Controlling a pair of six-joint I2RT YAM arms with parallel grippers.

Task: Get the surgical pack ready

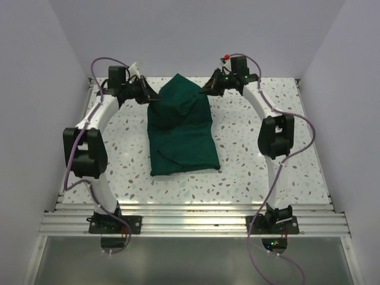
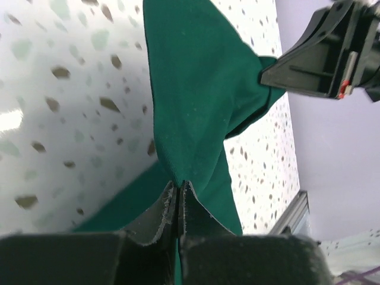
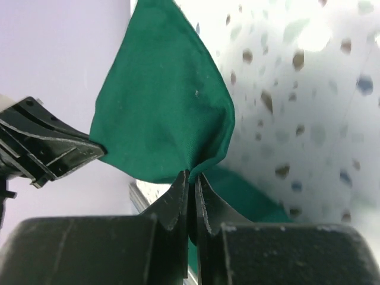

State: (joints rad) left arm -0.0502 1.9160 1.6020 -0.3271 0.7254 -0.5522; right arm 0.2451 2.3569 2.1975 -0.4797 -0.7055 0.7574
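The surgical pack point(image 1: 181, 127) is a dark green matte cloth lying as a long folded sheet down the middle of the speckled table. Its far end is lifted off the table and stretched between both grippers. My left gripper point(image 1: 155, 97) is shut on the cloth's far left corner; in the left wrist view point(image 2: 178, 184) the cloth point(image 2: 196, 89) rises from the closed jaws. My right gripper point(image 1: 206, 90) is shut on the far right corner; in the right wrist view point(image 3: 191, 176) the cloth point(image 3: 166, 107) fans out from the closed jaws.
The speckled white table point(image 1: 119, 154) is walled by pale panels on three sides. A slotted aluminium rail point(image 1: 190, 217) runs along the near edge with both arm bases. The right gripper shows in the left wrist view point(image 2: 326, 56), the left one in the right wrist view point(image 3: 41, 148).
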